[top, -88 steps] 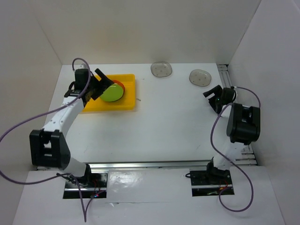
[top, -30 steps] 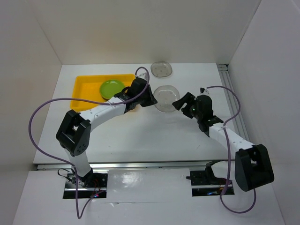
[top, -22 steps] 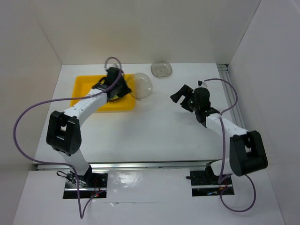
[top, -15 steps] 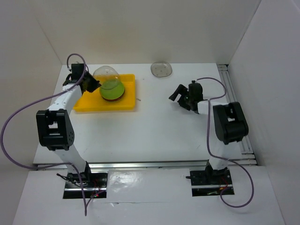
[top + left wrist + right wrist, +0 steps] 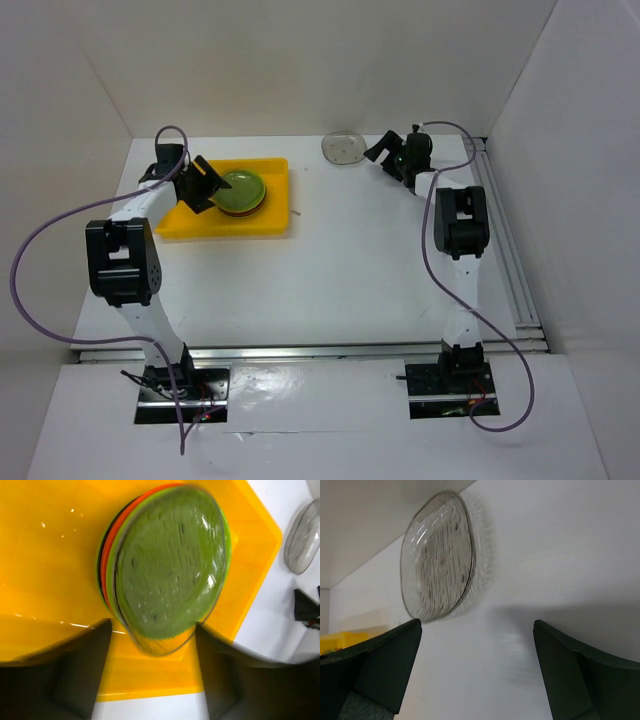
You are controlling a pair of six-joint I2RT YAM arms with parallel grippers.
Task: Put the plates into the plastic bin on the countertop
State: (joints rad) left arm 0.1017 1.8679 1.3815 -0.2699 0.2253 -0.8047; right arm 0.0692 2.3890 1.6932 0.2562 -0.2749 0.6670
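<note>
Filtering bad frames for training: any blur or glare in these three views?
Left wrist: plate stack mostly sharp, fingers blurred, small glints on the plastic bin. Right wrist: clear plate streaked, fingers sharp. Top external: sharp, glare on the shiny panel along the near edge.

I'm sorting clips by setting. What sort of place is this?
Probably a robot test cell, not a kitchen: two robot arms mounted at a white table, plain white walls, one yellow bin of plates.
</note>
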